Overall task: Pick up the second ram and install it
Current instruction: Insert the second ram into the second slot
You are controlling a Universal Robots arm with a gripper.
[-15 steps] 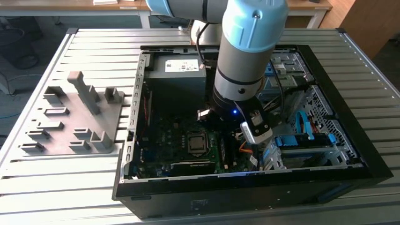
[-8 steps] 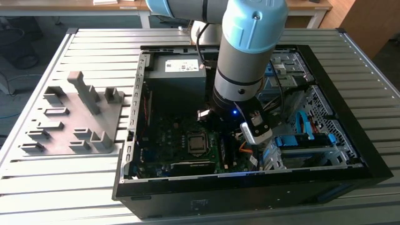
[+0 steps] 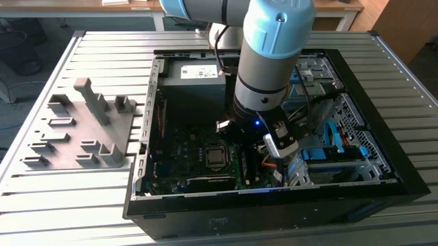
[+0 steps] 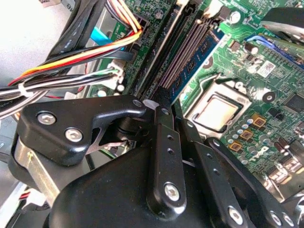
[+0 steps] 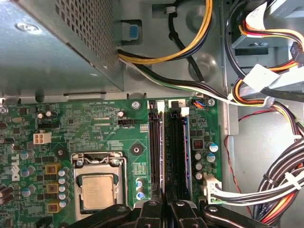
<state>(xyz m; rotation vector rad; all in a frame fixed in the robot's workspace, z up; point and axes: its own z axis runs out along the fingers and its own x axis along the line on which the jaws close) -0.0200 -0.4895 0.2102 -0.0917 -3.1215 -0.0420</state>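
Your second ram (image 5: 186, 156) stands on edge in a slot beside the processor (image 5: 97, 191), under the fingers (image 5: 167, 209), which look closed together on its top edge; it's thin, light, stiff yet fragile, so hold its long edges

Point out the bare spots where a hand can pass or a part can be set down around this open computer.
Free: the slatted table beyond the computer case, and its strip between the case and the grey fixture. Crowded: inside the case, where the gripper sits over the memory slots, between the processor and cable bundles.
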